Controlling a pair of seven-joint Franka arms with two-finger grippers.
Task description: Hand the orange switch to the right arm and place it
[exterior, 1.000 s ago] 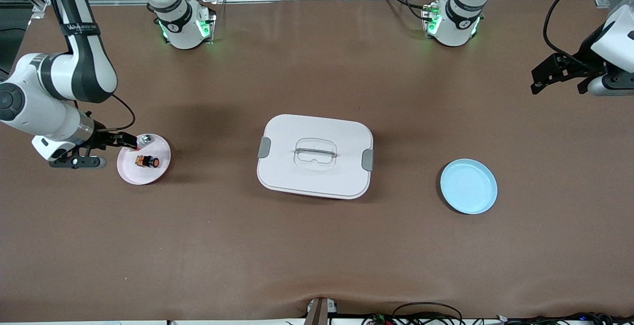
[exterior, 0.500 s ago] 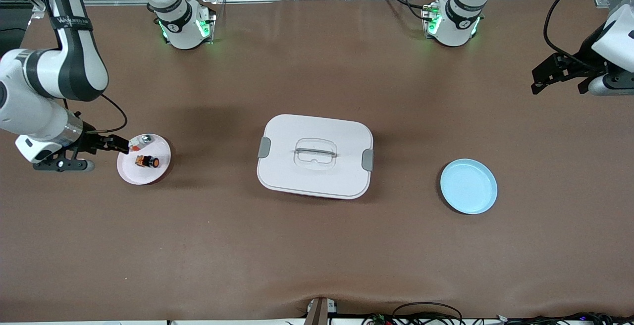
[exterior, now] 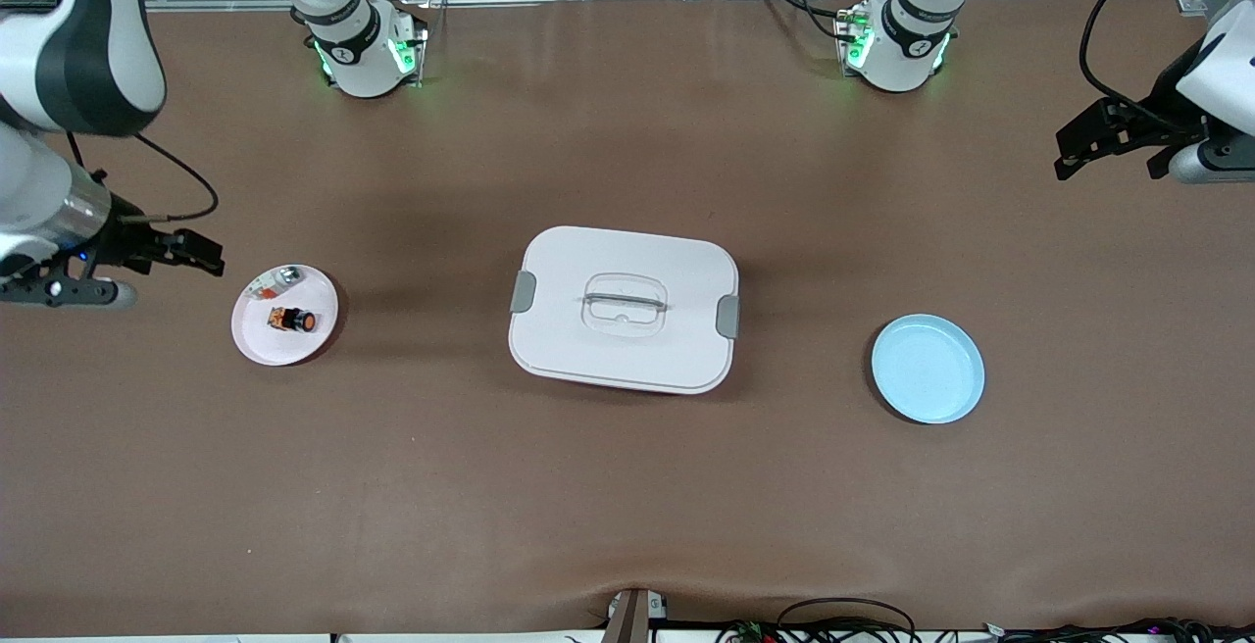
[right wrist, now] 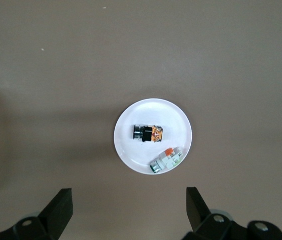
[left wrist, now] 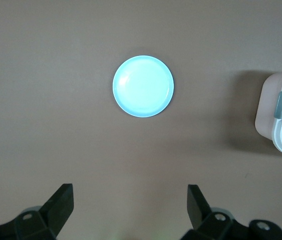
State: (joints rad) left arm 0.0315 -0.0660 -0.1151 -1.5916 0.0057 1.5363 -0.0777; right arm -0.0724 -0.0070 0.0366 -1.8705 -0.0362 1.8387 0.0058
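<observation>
Orange switch [exterior: 292, 320], likely light, rigid and small, lying on the pink plate [exterior: 284, 347]: grasp across its black body; left gripper [exterior: 1113, 140] and right gripper [exterior: 186, 253] both spread wide, empty.

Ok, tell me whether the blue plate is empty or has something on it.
Empty. The blue plate shows only bare surface in the front view and in the left wrist view; the orange switch lies on the white plate instead.
</observation>
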